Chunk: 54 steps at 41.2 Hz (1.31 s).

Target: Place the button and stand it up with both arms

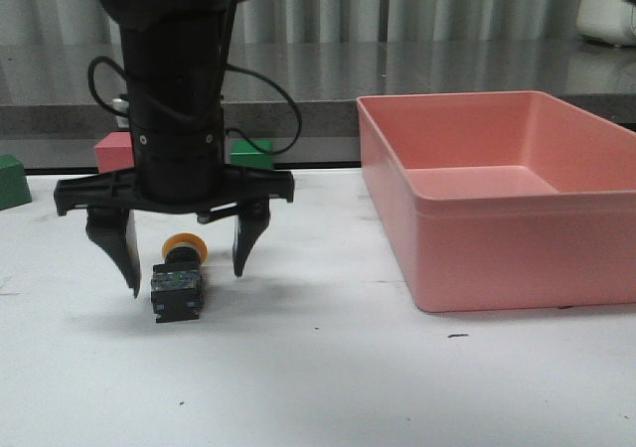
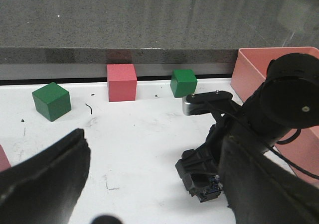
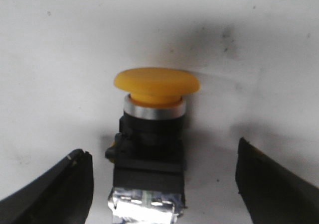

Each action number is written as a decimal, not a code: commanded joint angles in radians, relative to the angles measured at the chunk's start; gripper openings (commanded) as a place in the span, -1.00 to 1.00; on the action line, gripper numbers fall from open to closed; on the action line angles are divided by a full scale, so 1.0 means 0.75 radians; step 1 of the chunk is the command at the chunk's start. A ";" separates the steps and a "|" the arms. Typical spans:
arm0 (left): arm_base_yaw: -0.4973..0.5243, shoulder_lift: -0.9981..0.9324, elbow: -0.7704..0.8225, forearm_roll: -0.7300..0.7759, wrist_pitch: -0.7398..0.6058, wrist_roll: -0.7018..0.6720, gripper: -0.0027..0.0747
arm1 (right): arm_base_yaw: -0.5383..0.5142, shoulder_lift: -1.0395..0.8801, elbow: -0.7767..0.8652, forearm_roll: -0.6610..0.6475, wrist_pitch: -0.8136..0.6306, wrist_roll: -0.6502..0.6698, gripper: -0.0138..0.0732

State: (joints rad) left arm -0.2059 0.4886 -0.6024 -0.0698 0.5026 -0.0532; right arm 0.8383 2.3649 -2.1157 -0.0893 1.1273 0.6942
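The button [image 1: 177,286] lies on its side on the white table, its yellow-orange cap [image 1: 184,243] pointing away from me and its blocky base toward me. My right gripper [image 1: 187,280] hangs straight down over it, open, one finger on each side and neither touching. In the right wrist view the button [image 3: 152,129] lies between the spread fingertips [image 3: 65,189]. My left gripper [image 2: 154,184] is open and wide, empty, near the right arm [image 2: 281,102]. From there only the button's base [image 2: 208,188] peeks out under the right gripper's finger.
A large pink bin [image 1: 497,268] stands on the right side of the table. Along the back edge sit a red cube [image 1: 112,152] and two green cubes [image 1: 10,181] [image 1: 250,152]. A dark counter runs behind the table.
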 commanded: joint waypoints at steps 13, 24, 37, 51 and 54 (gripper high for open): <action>-0.011 0.013 -0.035 -0.007 -0.126 -0.011 0.43 | -0.011 -0.453 -0.040 -0.073 0.215 -0.720 0.73; -0.011 0.013 -0.035 -0.007 -0.110 -0.011 0.43 | -0.011 -0.713 -0.029 -0.040 0.226 -0.906 0.73; -0.011 0.013 -0.035 -0.007 -0.107 -0.011 0.43 | -0.016 -1.092 0.450 -0.076 -0.047 -0.910 0.73; -0.011 0.013 -0.035 -0.007 -0.101 -0.011 0.43 | -0.163 -1.610 1.212 0.006 -0.511 -0.894 0.73; -0.011 0.013 -0.035 -0.007 -0.101 -0.011 0.43 | -0.171 -1.725 1.337 0.010 -0.596 -0.894 0.73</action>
State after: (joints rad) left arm -0.2059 0.4886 -0.6024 -0.0698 0.4966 -0.0532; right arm 0.7221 1.1659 -1.1659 -0.0920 0.8138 0.0250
